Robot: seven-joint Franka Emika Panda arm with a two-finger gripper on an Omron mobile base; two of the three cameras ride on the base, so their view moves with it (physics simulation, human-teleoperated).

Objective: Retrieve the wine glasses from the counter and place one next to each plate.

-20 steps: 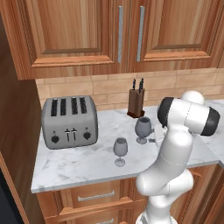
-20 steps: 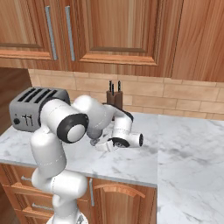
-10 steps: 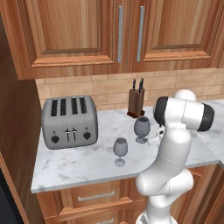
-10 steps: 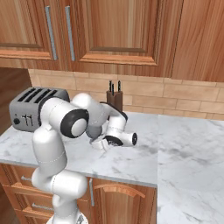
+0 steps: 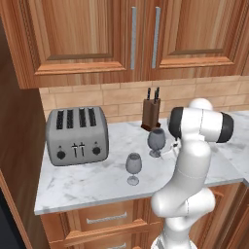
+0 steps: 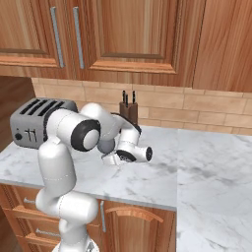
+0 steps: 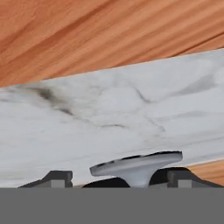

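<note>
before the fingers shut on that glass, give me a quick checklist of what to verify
1. Darker glass upright on the counter: ok.
2. Glass foot sits between the fingers: ok.
3. Fingers apart, not yet clamped: ok.
4. Fingers level with the stem, not the foot: cannot tell.
5. Paler glass stands apart, out of the way: ok.
6. Knife block clear of the hand: ok.

Grey 4-slot toaster (image 5: 77,135) at 9 o'clock, knife block (image 5: 151,113) w/ 3 dark handles at 12, brown wall cupboards (image 5: 131,39) above.

No readable text or numbers anywhere; the toaster (image 5: 78,134) front seems to carry only knobs and levers.
</note>
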